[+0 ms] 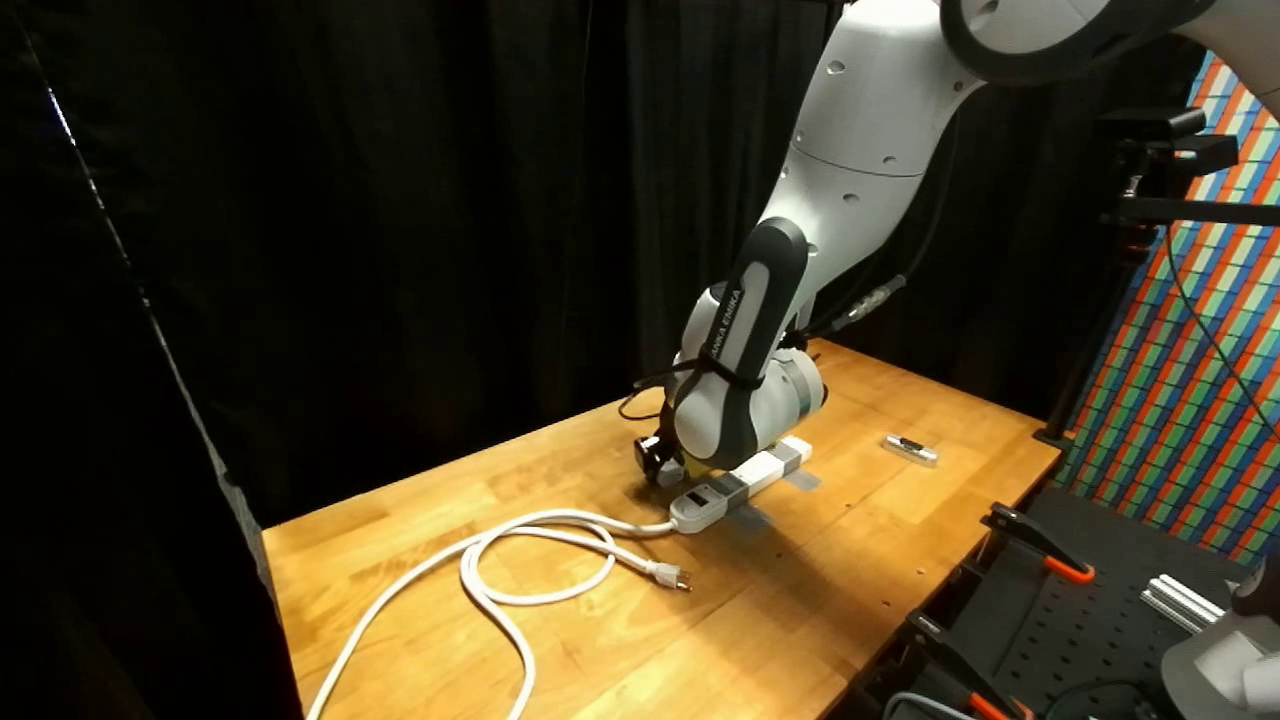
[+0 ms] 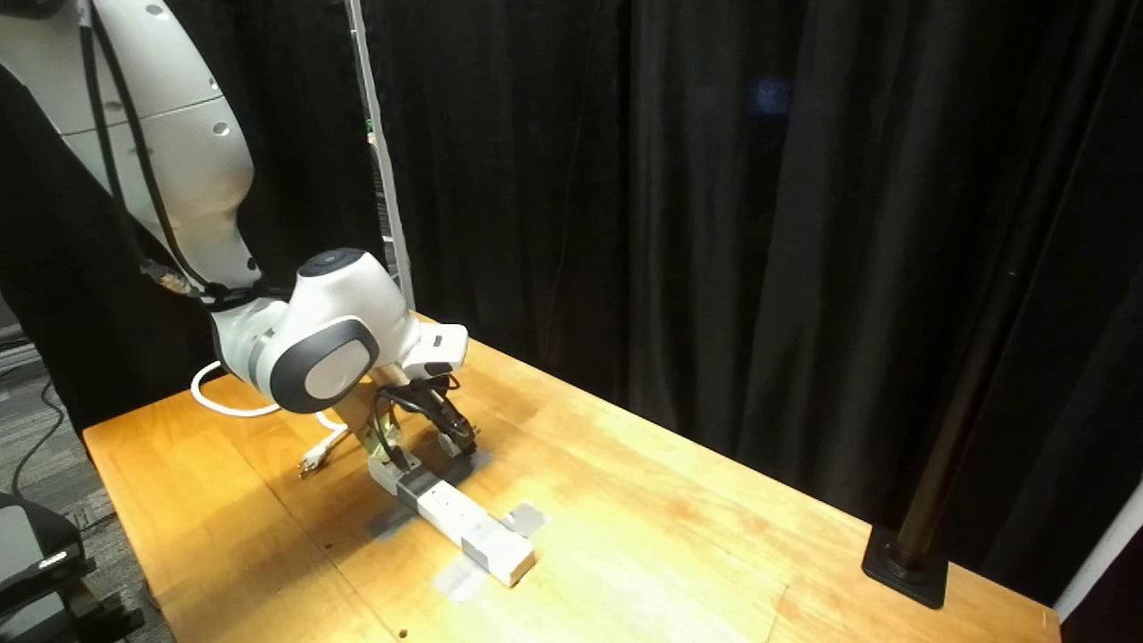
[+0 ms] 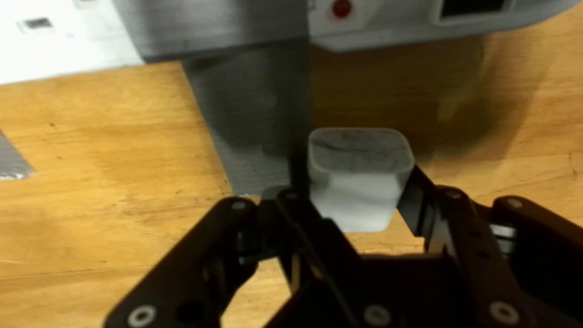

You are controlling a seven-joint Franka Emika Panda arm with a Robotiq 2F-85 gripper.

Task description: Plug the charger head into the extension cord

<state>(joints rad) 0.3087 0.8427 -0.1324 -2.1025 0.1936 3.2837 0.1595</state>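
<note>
Grip: As the black two-finger gripper [image 3: 357,191] reaches in from 6 o'clock in the wrist view, its dark fingertips [image 3: 416,196] clamp a small, white, glossy, boxy charger head [image 3: 357,200] by its 9 and 3 o'clock sides.
Charger head: A greyish face stands at the 12 o'clock end of its white body; the long, white, bar-shaped extension cord [image 2: 454,509] lies across its 12 o'clock, a gap of light-brown wooden tabletop [image 1: 620,650] showing between. Whether its underside meets the wood, I cannot tell.
Extension cord: Grey bands wrap it, and a round red spot [image 3: 341,8] and a black rectangle [image 3: 473,7] show toward 1 o'clock in the wrist view.
Wood: A flat strip of dull silver tape [image 3: 246,168] passes the charger head at 9 o'clock.
Cable end: In an exterior view, a thick, looping white cable [image 1: 540,600] leaves the extension cord's 8 o'clock end; a white metal-pronged plug [image 1: 664,573] lies near that end, at 7 o'clock.
Far side: A small silvery bar [image 1: 910,450] with a dark patch lies well apart, at the extension cord's 3 o'clock.
Overhead: A white-and-grey jointed robot arm [image 1: 870,150] comes from 1 o'clock.
Backdrop: Black draped curtains [image 1: 350,250] hang from 9 to 12 o'clock.
</note>
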